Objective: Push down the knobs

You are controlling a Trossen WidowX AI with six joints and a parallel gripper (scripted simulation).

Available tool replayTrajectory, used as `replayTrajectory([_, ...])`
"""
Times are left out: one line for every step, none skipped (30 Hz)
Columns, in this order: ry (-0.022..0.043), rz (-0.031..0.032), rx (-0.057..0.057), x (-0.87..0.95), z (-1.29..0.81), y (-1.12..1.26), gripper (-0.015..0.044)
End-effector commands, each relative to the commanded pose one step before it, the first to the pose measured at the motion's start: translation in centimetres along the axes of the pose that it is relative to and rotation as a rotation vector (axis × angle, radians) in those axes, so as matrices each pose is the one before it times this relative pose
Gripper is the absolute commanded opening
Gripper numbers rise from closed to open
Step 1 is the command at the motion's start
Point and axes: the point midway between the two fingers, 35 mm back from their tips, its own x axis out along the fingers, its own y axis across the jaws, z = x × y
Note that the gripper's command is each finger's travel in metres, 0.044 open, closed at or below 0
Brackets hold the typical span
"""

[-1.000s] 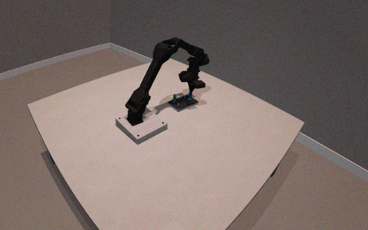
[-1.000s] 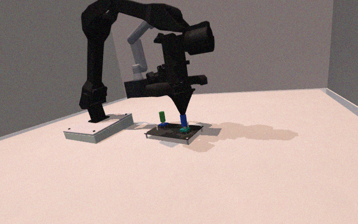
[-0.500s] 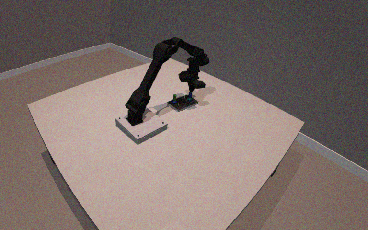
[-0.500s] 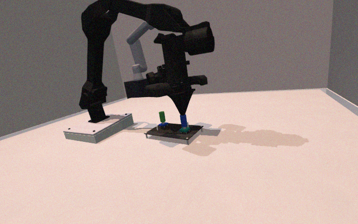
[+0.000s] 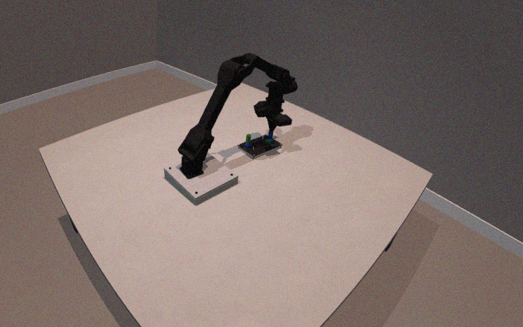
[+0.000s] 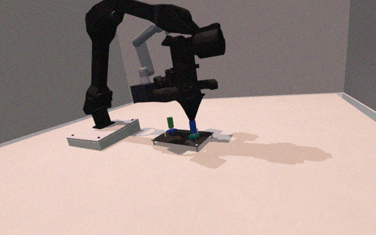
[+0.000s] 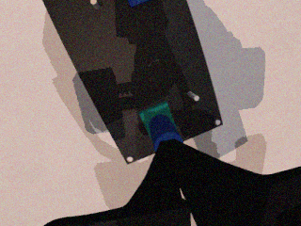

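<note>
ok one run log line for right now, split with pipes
tool: shut, tip on blue knob | green knob: raised, untouched

Two knobs (one green, one blue), two potentiometers, one board

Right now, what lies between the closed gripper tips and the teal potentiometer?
The blue knob, upright beneath the tips; the exterior view shows it best.
</note>
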Motion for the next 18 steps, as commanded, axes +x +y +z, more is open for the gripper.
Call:
replayTrajectory([-0.00304,-0.00257,-0.0043,0.348,-0.029,-0.079,0.0])
replayTrajectory([0.0,0.0,0.0,0.0,0.0,0.0,0.0])
replayTrajectory([0.0,0.0,0.0,0.0,0.0,0.0,0.0])
replayTrajectory([0.0,0.0,0.0,0.017,0.0,0.0,0.0])
replayTrajectory([0.0,0.0,0.0,0.036,0.0,0.0,0.0])
replayTrajectory([0.0,0.0,0.0,-0.026,-0.001,0.0,0.0])
replayTrajectory([0.0,0.0,0.0,-0.053,-0.002,-0.001,0.0])
replayTrajectory([0.0,-0.00001,0.0,-0.075,-0.002,-0.001,0.0])
replayTrajectory([0.0,-0.00001,0.0,-0.098,-0.003,-0.001,0.0])
replayTrajectory([0.0,-0.00001,0.0,-0.123,-0.003,-0.001,0.0])
replayTrajectory([0.0,-0.00001,0.0,-0.147,-0.003,-0.001,0.0])
replayTrajectory([0.0,-0.00001,0.0,-0.162,-0.003,-0.001,0.0])
replayTrajectory([0.0,-0.00001,0.0,-0.153,-0.002,-0.001,0.0])
replayTrajectory([0.0,-0.00001,0.0,-0.154,-0.001,-0.001,0.0])
replayTrajectory([0.0,-0.00001,0.0,-0.157,-0.001,0.0,0.0])
replayTrajectory([0.0,-0.00001,0.0,-0.161,0.0,0.0,0.0])
replayTrajectory([0.0,-0.00001,0.0,-0.161,0.001,0.0,0.0])
replayTrajectory([0.0,-0.00001,0.0,-0.161,0.002,0.001,0.0])
